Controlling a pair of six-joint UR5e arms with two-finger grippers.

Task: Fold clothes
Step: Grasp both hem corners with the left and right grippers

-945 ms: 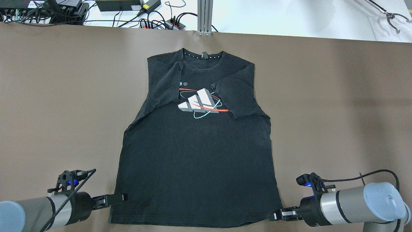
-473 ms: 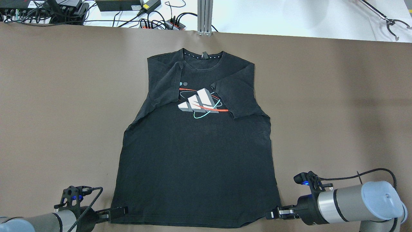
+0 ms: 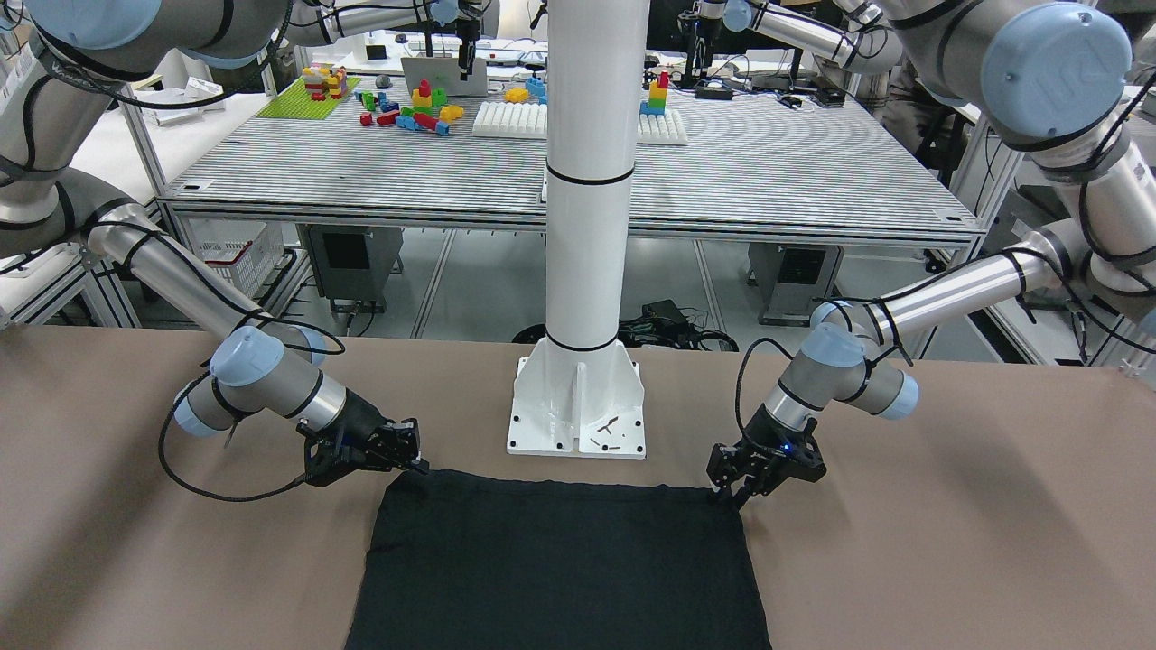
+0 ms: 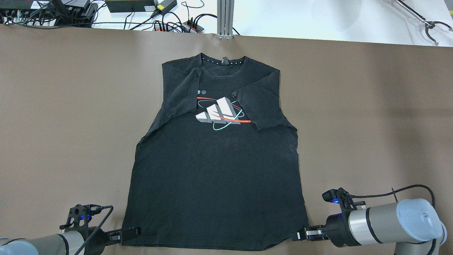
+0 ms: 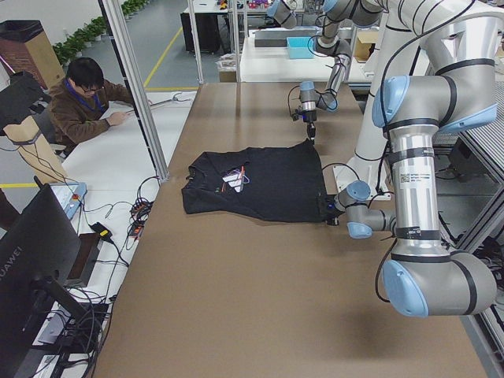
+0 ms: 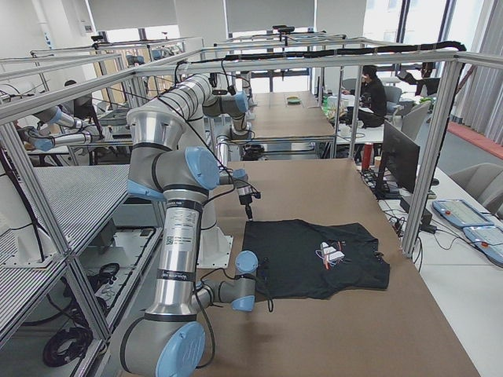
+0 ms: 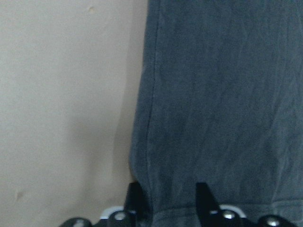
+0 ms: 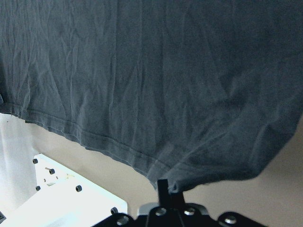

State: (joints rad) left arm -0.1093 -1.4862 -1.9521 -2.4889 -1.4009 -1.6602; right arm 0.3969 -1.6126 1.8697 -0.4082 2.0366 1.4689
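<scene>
The clothes are a black T-shirt (image 4: 216,177) with a white, red and teal print (image 4: 219,113), lying flat with both sleeves folded in over the chest. My left gripper (image 4: 136,232) sits at the hem's left corner. In the left wrist view its fingers (image 7: 135,201) stand apart, open, with the shirt's side edge (image 7: 222,94) between them. My right gripper (image 4: 299,236) is shut on the hem's right corner, and that corner (image 8: 199,175) is puckered at the closed fingertips (image 8: 166,185). In the front-facing view the hem (image 3: 560,487) runs between the two grippers.
The white pillar's base plate (image 3: 578,415) stands just behind the hem, between the arms. An aluminium post (image 4: 225,19) and cables with power strips (image 4: 170,23) line the table's far edge. A person (image 5: 87,102) sits at a side desk. Brown tabletop (image 4: 371,124) surrounds the shirt.
My left gripper has come down a little at the hem corner. The right gripper has shifted slightly inward at its corner. The shirt lies as before.
</scene>
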